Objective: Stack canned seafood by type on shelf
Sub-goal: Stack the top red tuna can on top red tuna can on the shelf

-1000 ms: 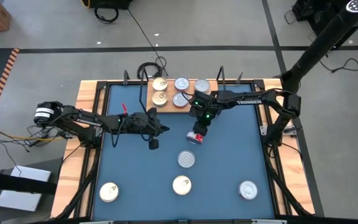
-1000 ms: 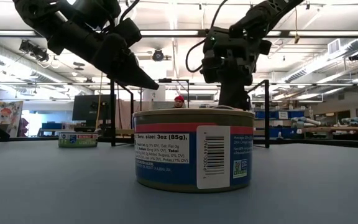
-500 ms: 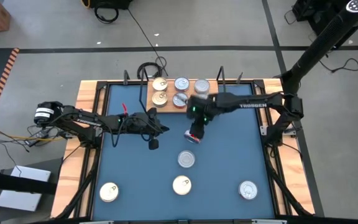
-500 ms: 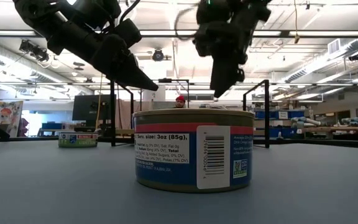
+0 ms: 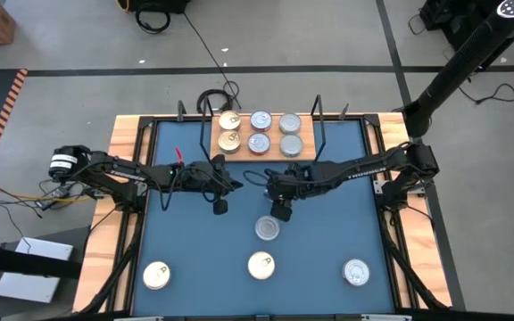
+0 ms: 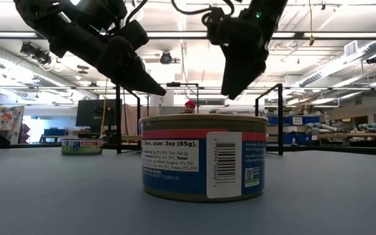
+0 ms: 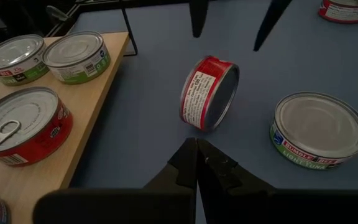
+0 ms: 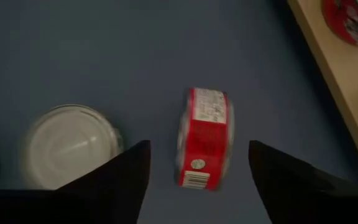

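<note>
Six tins are sitting on the shelf [image 5: 239,154], while a red-sided can [image 7: 209,93] is lying on its edge (unstacked) under the wide-apart right gripper [image 5: 280,212], four tins are waiting on the worktop [image 5: 328,223], and the left gripper [image 5: 236,185] is idling pinched together.

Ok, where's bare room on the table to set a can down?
Right side of the table, between shelf and front-right can; also front-left, between left arm and corner can. Crowded: the centre, around the right tool and tipped red can.
</note>
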Available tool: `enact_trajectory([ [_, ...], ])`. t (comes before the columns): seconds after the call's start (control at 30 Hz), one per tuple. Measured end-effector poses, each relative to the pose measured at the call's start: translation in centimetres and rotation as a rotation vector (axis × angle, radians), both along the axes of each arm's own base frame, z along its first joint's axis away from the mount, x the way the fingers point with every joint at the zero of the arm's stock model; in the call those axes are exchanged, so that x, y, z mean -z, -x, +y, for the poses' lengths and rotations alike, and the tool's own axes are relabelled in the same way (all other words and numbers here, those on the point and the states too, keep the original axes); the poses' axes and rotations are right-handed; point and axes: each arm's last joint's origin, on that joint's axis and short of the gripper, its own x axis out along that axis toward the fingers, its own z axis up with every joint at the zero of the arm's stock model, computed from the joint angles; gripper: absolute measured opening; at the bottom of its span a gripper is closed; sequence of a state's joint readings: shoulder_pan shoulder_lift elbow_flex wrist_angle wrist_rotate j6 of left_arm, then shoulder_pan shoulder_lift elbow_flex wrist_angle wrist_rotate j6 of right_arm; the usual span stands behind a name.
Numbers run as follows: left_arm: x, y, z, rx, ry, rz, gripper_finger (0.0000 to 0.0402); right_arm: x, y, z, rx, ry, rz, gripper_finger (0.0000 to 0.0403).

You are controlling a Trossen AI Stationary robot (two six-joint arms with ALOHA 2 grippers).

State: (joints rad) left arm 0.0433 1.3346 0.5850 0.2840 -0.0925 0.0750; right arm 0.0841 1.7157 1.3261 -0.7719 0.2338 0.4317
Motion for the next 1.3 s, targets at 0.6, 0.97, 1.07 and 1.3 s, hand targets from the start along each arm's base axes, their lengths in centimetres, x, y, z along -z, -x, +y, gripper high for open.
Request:
enact_trajectory([
  [0.6,0.0,0.0,0.0,-0.001,0.001,0.000,0.0011,3.6,0.6,-0.9,0.029,0.026,-0.015,0.0283],
  [0.97,0.1,0.0,0.0,-0.001,0.001,0.006,0.0011,3.9,0.7,-1.3,0.000,0.048,-0.008,0.0192],
  [1.07,0.2,0.1,0.0,-0.001,0.001,0.018,0.0011,3.9,0.6,-1.3,-0.034,0.066,-0.007,0.0148],
  [1.3,0.2,0.1,0.0,-0.001,0.002,0.024,0.0011,3.6,0.5,-1.3,-0.164,0.104,0.014,0.0101],
])
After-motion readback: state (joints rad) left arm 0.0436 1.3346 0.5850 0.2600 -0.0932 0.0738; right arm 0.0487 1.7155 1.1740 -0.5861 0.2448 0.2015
